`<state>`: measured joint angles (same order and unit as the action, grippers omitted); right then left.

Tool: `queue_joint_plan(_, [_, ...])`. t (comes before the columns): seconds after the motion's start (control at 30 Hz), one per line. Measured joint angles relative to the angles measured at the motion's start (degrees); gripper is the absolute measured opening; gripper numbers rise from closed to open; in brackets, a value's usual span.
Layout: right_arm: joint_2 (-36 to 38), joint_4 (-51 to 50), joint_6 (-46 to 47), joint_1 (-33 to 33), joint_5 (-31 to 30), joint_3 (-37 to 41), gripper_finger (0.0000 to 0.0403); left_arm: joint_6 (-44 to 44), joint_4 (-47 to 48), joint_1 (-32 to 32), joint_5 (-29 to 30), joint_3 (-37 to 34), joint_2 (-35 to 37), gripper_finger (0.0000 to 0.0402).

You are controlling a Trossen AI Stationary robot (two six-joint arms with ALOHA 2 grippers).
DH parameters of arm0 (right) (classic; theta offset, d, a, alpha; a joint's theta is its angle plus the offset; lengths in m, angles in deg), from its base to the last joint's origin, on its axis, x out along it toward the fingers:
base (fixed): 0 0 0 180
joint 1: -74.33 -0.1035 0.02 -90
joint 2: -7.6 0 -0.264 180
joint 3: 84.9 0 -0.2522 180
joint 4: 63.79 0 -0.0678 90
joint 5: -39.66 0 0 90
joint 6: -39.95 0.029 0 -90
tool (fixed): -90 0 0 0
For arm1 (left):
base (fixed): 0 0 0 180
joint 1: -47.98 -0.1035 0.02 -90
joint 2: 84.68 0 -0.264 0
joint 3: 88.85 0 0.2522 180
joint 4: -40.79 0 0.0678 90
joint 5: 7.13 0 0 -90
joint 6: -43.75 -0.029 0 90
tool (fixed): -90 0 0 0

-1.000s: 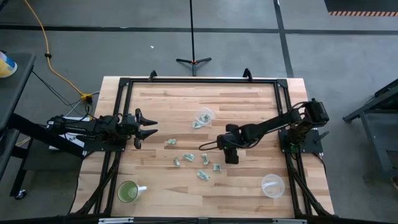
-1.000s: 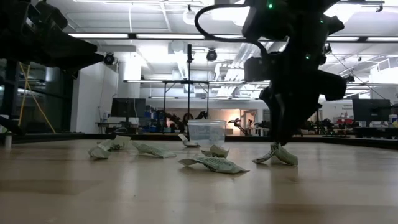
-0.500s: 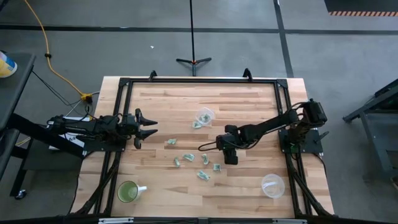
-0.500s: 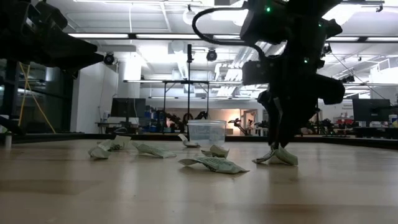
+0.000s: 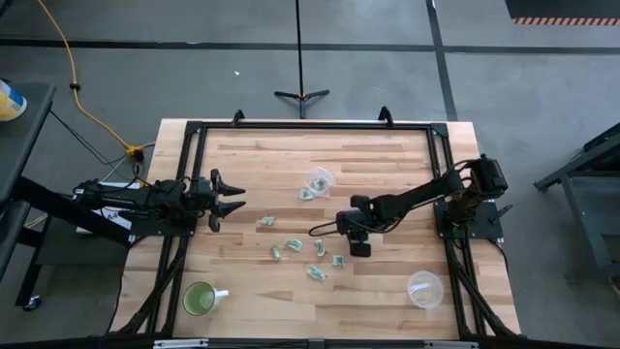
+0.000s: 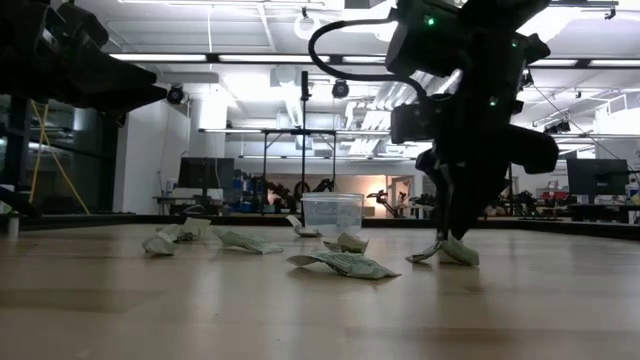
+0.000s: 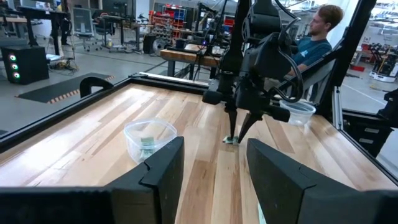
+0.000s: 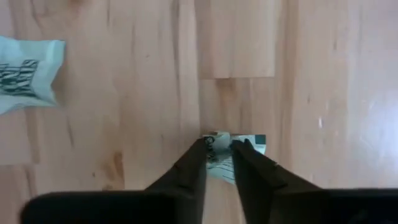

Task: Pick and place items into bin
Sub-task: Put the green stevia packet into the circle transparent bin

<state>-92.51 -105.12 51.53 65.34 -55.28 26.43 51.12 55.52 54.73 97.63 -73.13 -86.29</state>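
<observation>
Seen from table height, a flattened scrap point(image 6: 345, 264) lies nearest on the table point(image 6: 320, 310), its long axis running across the view. Just behind it to the right, the right gripper point(image 6: 447, 243) is lowered onto a crumpled scrap point(image 6: 458, 253), and the fingers are nearly closed, pinched on it. In the right wrist view the two fingers point(image 8: 193, 168) are seen almost together, with the green-and-white held scrap point(image 8: 233, 144) caught between their tips and spread crosswise to them, flat against the wood; another scrap point(image 8: 28, 71) lies apart from it. From above, the remaining scraps point(image 5: 294, 245) are scattered around the table's middle, left of the right gripper point(image 5: 354, 248). A clear cup point(image 5: 317, 180) beyond them contains one piece, and a second clear container point(image 5: 424, 288) stands near the front right corner. The left gripper point(image 5: 225, 199) is held at the table's left edge, well apart from the scraps, its fingers point(image 7: 161, 171) partly open and empty. A green mug point(image 5: 201, 298) stands at the front left.
</observation>
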Motion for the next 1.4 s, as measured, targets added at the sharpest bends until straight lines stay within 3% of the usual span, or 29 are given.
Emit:
queue_joint_plan(0.13, [0.0, -0.1, 0.0, 0.0, 1.9, 0.0, 0.0009, 0.0, 0.0, 0.0, 0.0, 0.0, 0.0, 0.0211])
queue_joint_plan(0.23, [0.0, -3.2, -0.2, 0.0, 2.5, -1.3, 0.0011, 0.0, 0.0, 0.0, 0.0, 0.0, 0.0, 0.0211])
queue_joint_plan(0.37, [0.0, -14.5, 1.8, 0.0, 3.8, -6.1, 0.0004, 0.0, 0.0, 0.0, 0.0, 0.0, 0.0, 0.0211])
queue_joint_plan(0.57, [0.0, -34.4, 8.0, -1.1, 11.8, -15.4, 0.0003, 0.0, 0.0, 0.0, 0.0, 0.0, 0.0, 0.0211])
queue_joint_plan(0.8, [0.0, -47.1, 16.6, -6.5, 19.2, -20.9, 0.0002, 0.0, 0.0, 0.0, -0.1, 0.0, 0.0, 0.0211])
queue_joint_plan(1.1, [0.0, -49.4, 33.2, -17.2, 21.0, -21.2, 0.0003, 0.0, 0.0, 0.0, -0.3, 0.0, 0.0, 0.0211])
queue_joint_plan(1.27, [0.0, -50.6, 43.0, -23.9, 26.9, -21.2, 0.0002, 0.0, 0.0, 0.0, -0.2, 0.0, 0.0, 0.0211])
queue_joint_plan(1.4, [0.0, -50.6, 49.9, -28.8, 27.2, -21.2, 0.0004, 0.0, 0.0, 0.0, -0.2, 0.0, 0.0, 0.0211])
